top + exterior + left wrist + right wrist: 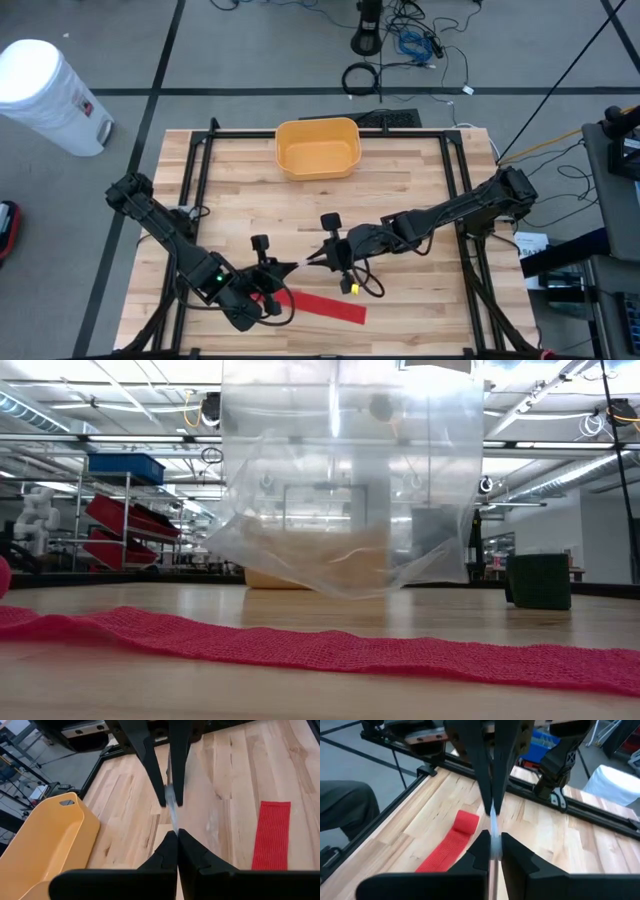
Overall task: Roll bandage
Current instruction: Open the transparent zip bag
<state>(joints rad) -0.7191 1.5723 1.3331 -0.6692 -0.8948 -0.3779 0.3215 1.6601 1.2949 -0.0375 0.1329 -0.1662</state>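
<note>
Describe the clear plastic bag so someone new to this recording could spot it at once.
Start at the wooden table, with the yellow bin at its far edge. Nearer the front, the left gripper and right gripper meet tip to tip; the clear plastic bag hangs pinched between them. It is see-through, unlike the red bandage lying flat beside it.

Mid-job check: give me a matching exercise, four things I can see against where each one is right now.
1. yellow bin
2. red bandage
3. clear plastic bag
4. white container

a. on the floor beside the table
b. pinched by the left gripper and the right gripper
c. at the table's far edge
d. lying partly unrolled near the table's front

Pairs: 1-c, 2-d, 3-b, 4-a
</note>
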